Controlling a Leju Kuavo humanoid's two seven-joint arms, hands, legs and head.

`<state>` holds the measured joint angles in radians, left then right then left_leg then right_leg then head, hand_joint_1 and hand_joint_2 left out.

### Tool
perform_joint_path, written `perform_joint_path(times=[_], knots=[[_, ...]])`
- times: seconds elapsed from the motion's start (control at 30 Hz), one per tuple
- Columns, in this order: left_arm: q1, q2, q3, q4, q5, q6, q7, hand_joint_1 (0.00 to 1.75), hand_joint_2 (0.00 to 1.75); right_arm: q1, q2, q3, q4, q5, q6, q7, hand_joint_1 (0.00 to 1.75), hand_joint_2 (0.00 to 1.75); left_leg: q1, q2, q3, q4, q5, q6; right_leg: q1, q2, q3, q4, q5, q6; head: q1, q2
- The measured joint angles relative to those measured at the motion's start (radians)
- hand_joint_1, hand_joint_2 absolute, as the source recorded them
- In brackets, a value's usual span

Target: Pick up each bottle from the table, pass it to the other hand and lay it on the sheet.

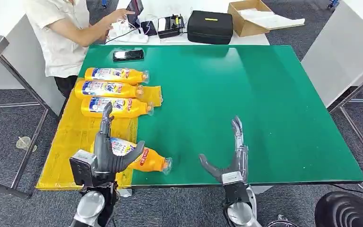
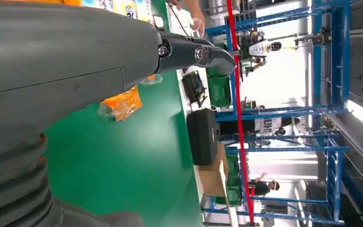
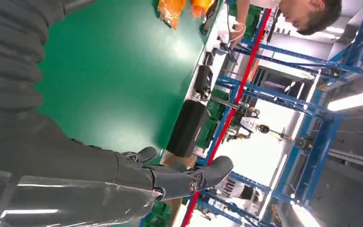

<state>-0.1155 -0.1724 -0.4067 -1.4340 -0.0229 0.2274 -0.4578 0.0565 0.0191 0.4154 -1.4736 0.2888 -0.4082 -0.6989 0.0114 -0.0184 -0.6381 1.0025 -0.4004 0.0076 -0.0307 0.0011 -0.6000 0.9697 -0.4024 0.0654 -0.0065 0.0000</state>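
Three orange bottles with blue-and-white labels (image 1: pixel 116 74) (image 1: pixel 106 89) (image 1: pixel 116 107) lie side by side on the yellow sheet (image 1: pixel 71 142) at the left of the green table (image 1: pixel 246 94). A fourth orange bottle (image 1: pixel 147 161) lies near the front edge, its body at the sheet's edge and its cap end on the green. My left hand (image 1: pixel 105 151) hovers just over that bottle's label end, fingers straight and thumb spread, holding nothing. In the left wrist view its fingers (image 2: pixel 194 52) are stretched out. My right hand (image 1: pixel 231 158) is spread open over bare green to the right of the bottle.
A person in a light shirt (image 1: pixel 61 33) works at the table's far left corner. A black phone (image 1: pixel 128 55), a black case (image 1: pixel 210 27) and a cardboard box (image 1: pixel 248 16) lie along the far edge. A dark round object (image 1: pixel 347 210) stands on the floor at the near right.
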Motion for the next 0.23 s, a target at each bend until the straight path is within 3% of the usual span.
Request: perform_joint_path(times=[0.23], knots=[[0.014, 0.000, 0.004, -0.002, -0.006, 0.010, -0.004, 0.00, 1.75, 0.013, -0.002, 0.004, 0.000, -0.003, 0.000, 0.000, 0.00, 1.75, 0.000, 0.000, 0.000, 0.000, 0.000, 0.000, 0.000, 0.000, 0.000, 0.000, 0.000, 0.000, 0.000, 0.000]])
